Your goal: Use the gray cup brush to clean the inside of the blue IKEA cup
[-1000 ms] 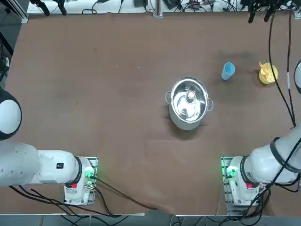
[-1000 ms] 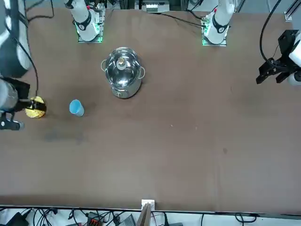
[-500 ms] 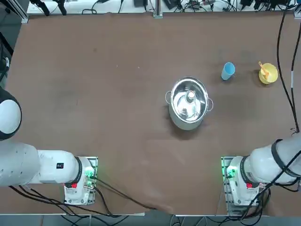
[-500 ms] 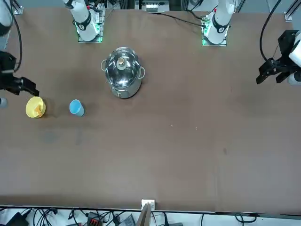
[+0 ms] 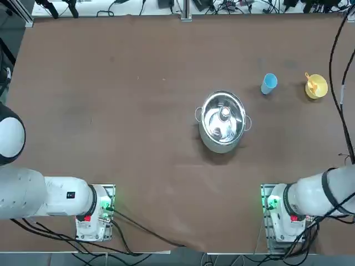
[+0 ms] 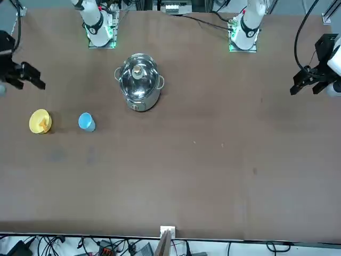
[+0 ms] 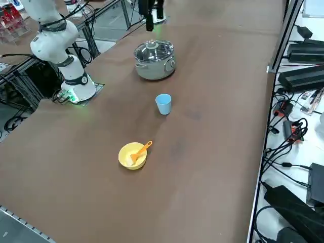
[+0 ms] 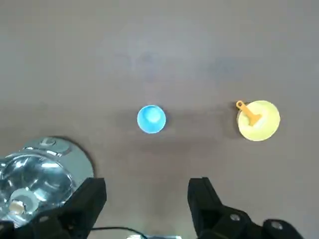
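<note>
Two fingers spread, right end effector [image 8: 147, 199] now risen off yellow bowl [image 8: 259, 121]

You see even, diffuse overhead light across the brown counter [image 5: 111, 111]. Shadows are soft and short. The steel pot [image 5: 223, 122] throws bright glare from its lid. In the wrist view the hand [image 8: 147, 199] looks soft, and the counter beyond it is mildly blurred.

We see the brush [image 7: 140, 151] resting in the bowl [image 7: 132, 155], tumbler [image 7: 163, 104] between it and the pot [image 7: 154, 59].
</note>
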You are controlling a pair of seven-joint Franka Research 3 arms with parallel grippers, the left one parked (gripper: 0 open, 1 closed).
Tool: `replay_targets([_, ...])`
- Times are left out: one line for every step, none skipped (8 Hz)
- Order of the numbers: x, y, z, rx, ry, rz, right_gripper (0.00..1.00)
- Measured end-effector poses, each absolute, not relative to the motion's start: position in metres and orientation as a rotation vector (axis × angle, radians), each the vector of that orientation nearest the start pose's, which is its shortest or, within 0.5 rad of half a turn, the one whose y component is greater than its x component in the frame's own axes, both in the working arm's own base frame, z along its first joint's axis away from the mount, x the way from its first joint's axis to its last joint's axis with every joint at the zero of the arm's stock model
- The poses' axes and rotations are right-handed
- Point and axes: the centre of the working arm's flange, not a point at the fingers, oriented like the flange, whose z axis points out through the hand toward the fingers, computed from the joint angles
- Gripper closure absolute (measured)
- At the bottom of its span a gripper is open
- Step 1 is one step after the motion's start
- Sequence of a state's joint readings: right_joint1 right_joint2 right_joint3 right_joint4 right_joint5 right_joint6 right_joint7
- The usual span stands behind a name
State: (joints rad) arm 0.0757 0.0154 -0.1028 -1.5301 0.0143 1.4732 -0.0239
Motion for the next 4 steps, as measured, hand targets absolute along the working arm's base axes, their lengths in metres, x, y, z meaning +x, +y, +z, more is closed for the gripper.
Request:
replay_targets([0.54,-0.016,0.627,-3.119,0.006,0.103,0.0])
replay_targets([0.532,-0.015,0.626,-3.116,0.003,0.084,0.0])
replay_targets([0.528,-0.013,0.626,-3.114,-0.006,0.074,0.0])
replay_targets([0.526,-0.011,0.628,-3.112,-0.012,0.068,0.0])
